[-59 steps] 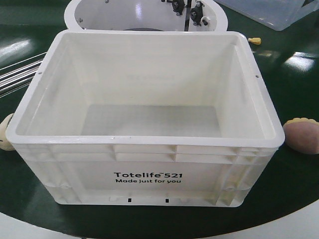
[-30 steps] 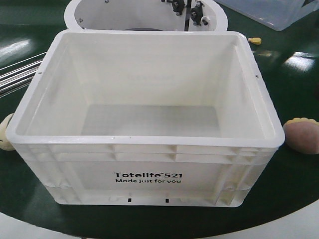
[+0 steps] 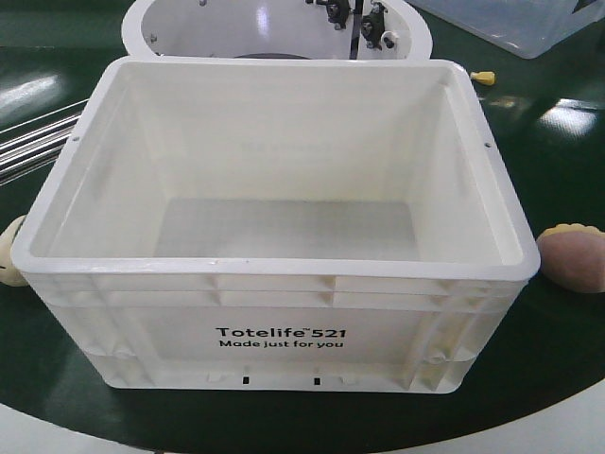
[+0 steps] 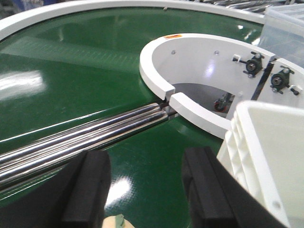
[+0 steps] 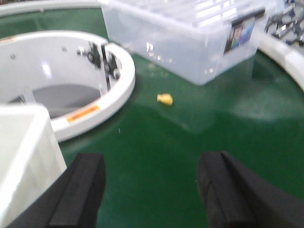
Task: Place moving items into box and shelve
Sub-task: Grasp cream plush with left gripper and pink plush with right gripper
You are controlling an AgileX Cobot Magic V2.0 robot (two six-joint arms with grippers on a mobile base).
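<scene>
The box (image 3: 274, 312), a large white ribbed plastic crate printed "Totelife 521 Made just for you" in black on its near wall, stands upright and open-topped in the middle of a dark green table (image 3: 558, 142), its pale floor in full view. The two soft round toys lie on the green surface outside the box, one on each side. The pale yellow toy (image 3: 11, 251) sits just beside the box's left wall, half cut off by the picture edge. The reddish-brown toy (image 3: 572, 257) with its yellow scalloped trim sits just beside the right wall. Behind the box is a white ring-shaped housing (image 3: 142, 28) with black fittings, and bright metal rods (image 3: 28, 147) run off to the left. A small yellow piece (image 3: 483, 78) lies near the box's far right corner, and a clear plastic tub (image 5: 190, 42) stands beyond it. In the left wrist view, the left gripper (image 4: 145, 190) has its black fingers (image 4: 88, 190) spread wide apart above the green surface beside the box's corner, gripping no object. In the somewhat blurred right wrist view, the right gripper (image 5: 152, 190) also has its fingers (image 5: 78, 190) set wide apart over the green surface, well clear of the tub.
</scene>
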